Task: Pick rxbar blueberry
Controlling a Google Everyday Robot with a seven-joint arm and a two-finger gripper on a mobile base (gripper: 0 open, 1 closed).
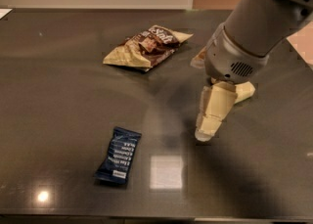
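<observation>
The rxbar blueberry (119, 155) is a small flat dark navy wrapper with white text, lying on the dark table (58, 96) at the front left. My gripper (205, 131) hangs from the grey arm at the right of centre, pointing down toward the table. It is well to the right of the bar and a little farther back, apart from it. It holds nothing that I can see.
A tan-and-brown crinkled snack bag (146, 46) lies at the back centre. A pale yellow sponge (244, 91) is mostly hidden behind my arm at the right. The table's front edge runs along the bottom of the view.
</observation>
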